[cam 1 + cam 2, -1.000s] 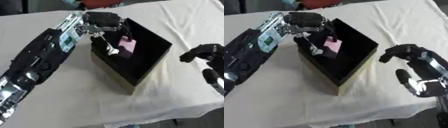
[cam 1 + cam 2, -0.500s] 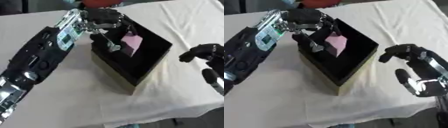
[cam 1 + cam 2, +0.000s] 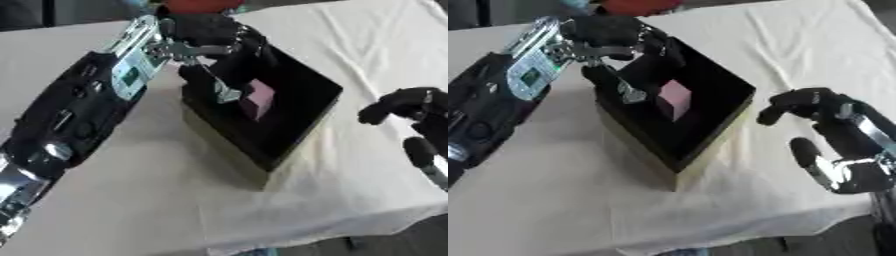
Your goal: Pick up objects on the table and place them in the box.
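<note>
Black box (image 3: 302,131): pink block (image 3: 258,99) inside. Left hand (image 3: 229,42) above its far corner, grasp unclear. Right hand (image 3: 802,103) beside box, fingers curled, empty. Risk: withdrawing fingers snagging box wall, shifting it.

The desk (image 3: 367,45) is covered with a pale cloth (image 3: 798,55) that shows soft creases toward the far right corner and hangs over the near edge. A black open-topped box (image 3: 710,135) with a tan outer wall stands directly on the cloth near the middle, set askew to the desk's edges. A red object (image 3: 194,5) shows at the far edge, too cut off to make out.
</note>
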`<state>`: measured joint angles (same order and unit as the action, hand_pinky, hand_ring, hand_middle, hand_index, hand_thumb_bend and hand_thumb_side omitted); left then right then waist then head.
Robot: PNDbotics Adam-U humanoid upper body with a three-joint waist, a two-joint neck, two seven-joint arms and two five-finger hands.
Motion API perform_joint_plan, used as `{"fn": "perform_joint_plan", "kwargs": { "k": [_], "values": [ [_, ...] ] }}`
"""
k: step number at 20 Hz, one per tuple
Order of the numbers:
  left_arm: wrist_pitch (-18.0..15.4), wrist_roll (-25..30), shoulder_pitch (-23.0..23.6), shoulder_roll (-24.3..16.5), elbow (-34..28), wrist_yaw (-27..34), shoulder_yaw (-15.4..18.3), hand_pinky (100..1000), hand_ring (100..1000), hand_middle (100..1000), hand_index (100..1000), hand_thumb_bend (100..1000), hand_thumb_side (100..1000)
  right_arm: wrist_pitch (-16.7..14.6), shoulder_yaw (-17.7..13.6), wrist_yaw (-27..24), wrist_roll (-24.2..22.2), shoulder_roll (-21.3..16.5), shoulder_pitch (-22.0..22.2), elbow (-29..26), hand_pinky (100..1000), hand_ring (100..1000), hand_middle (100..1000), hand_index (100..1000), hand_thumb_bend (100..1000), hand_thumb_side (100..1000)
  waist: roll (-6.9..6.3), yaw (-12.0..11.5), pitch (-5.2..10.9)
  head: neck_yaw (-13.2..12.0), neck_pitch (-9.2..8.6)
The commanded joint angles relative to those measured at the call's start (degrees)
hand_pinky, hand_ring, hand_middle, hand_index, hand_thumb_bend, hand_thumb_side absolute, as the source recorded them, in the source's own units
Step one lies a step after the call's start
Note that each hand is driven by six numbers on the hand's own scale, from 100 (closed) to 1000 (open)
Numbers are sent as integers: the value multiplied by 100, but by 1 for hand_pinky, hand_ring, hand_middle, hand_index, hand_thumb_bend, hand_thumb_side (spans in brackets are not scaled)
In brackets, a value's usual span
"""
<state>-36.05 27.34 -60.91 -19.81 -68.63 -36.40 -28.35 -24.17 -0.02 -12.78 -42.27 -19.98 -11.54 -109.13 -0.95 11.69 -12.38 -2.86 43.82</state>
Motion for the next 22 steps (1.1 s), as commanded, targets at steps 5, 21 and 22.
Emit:
{"fn": "perform_joint_plan", "kwargs": {
  "k": [5, 21, 22],
  "values": [
    [-102, 188, 18, -399, -471, 231, 235, 778, 813, 830, 890, 110, 524, -753, -61, -19, -728, -65, -2, -27, 760, 706, 619, 851, 100, 414, 48, -116, 126, 46, 6],
    [261, 165, 1268, -2682, -2589, 465, 1366, 812, 843, 877, 1000, 676, 700, -752, -115, 83, -671, -117, 106, -3, 760, 706, 618, 852, 100, 414, 47, -622, 185, 186, -9],
    [220, 149, 1286, -2776, -2577, 356, 1400, 818, 856, 878, 1000, 745, 743, -751, -116, 86, -669, -123, 111, -1, 760, 706, 618, 852, 100, 414, 39, -637, 194, 190, -12]
  ]
}}
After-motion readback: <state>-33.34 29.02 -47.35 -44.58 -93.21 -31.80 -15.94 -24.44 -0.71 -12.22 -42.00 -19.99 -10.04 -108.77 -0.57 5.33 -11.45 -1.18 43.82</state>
